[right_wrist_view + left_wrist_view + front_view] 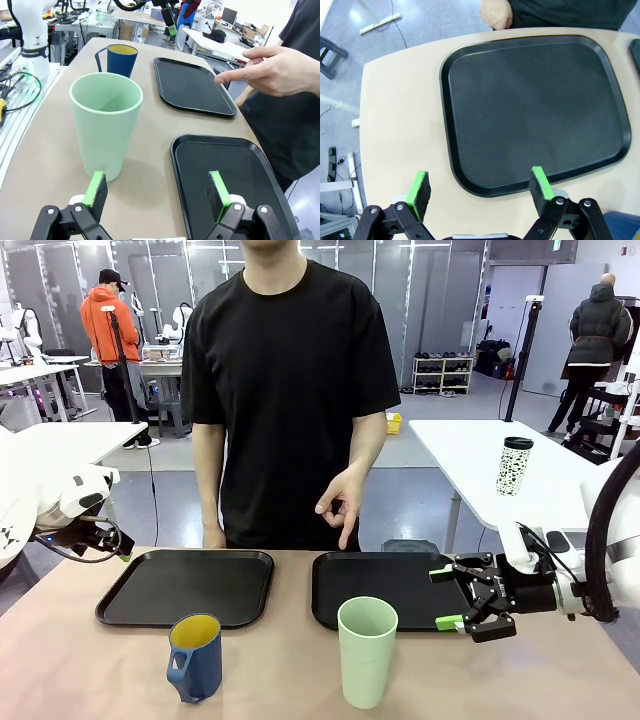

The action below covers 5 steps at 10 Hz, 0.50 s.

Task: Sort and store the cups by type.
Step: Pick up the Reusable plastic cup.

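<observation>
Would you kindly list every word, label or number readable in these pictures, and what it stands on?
Dark band on the white arm, right wrist view: white print, too small to read.
Mint tumbler, blue mug, left tray, right tray: no text visible.

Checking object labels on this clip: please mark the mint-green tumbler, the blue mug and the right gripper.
mint-green tumbler (366,660), front view, middle of its outer wall.
blue mug (203,665), front view, blue outer wall below the yellow rim.
right gripper (445,597), front view, midway between its two green-padded fingertips.
</observation>
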Available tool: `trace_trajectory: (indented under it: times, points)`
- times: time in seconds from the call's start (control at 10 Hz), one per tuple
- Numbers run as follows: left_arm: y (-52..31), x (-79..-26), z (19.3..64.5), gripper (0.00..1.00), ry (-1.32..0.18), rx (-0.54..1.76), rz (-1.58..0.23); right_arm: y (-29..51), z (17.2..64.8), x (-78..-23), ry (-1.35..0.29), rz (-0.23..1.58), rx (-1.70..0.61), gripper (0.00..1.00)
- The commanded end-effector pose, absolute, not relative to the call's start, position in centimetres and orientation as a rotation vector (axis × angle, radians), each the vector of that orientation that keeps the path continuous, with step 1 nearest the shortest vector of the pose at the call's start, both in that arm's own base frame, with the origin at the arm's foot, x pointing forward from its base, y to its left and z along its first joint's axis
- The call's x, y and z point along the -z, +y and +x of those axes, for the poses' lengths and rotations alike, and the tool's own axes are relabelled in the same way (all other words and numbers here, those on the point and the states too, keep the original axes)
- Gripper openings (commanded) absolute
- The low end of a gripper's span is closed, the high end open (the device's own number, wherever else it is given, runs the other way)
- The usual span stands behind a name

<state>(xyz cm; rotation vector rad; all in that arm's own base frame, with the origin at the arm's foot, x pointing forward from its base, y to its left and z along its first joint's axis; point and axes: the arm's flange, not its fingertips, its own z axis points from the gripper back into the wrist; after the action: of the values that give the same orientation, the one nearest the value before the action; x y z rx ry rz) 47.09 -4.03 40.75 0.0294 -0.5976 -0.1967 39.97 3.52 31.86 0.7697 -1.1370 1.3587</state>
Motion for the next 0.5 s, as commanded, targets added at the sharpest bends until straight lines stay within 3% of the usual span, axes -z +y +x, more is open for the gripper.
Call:
trace_trajectory:
  times: [0.0, 0.4]
  points:
    - [-3.9, -40.8, 47.1, 1.00, -0.599, 0.200, 0.029, 3.6, 40.8, -31.6, -1.119, 0.790, -1.360, 1.00]
    - [-3.9, -40.8, 47.1, 1.00, -0.599, 0.200, 0.029, 3.9, 44.2, -30.8, -1.041, 0.816, -1.453, 1.00]
